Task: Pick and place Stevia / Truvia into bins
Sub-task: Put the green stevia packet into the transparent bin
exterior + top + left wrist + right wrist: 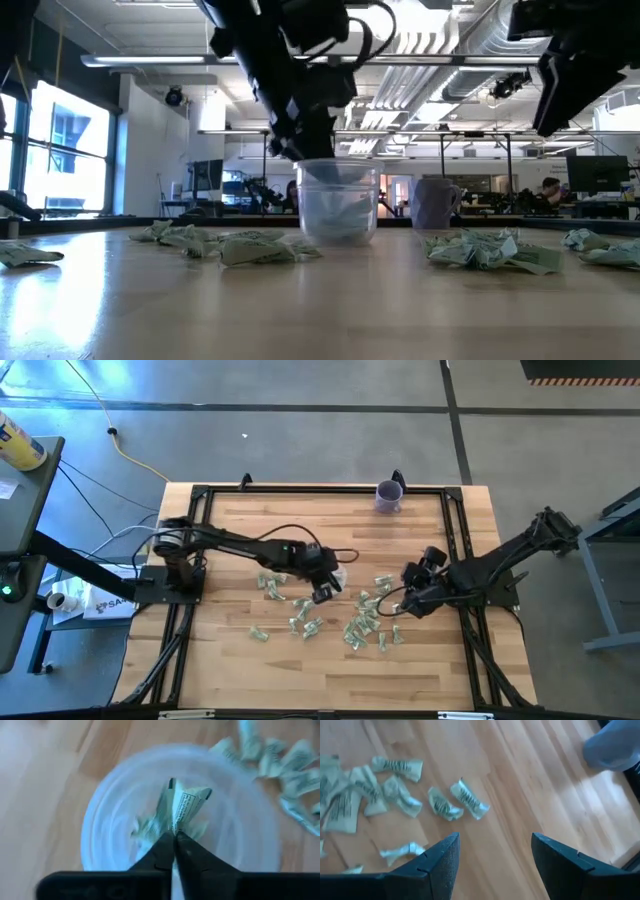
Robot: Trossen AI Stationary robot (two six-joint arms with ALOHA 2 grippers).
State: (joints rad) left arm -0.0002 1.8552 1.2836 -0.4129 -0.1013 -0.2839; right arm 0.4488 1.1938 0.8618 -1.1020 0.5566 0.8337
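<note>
Overhead, the left gripper point(322, 594) hangs over the cup point(336, 576); the right gripper point(393, 606) waits, spread, near loose sachets point(362, 628). Wrist-on, fingertips point(170, 842) pinch a sachet point(182, 806) above the cup's mouth: release only while centred.

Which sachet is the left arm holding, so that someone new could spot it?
Find the clear plastic cup near the wooden table's middle. Directly above it, the left gripper pinches one crumpled pale green sachet in its jaws. It alone is lifted; the others lie flat.
</note>
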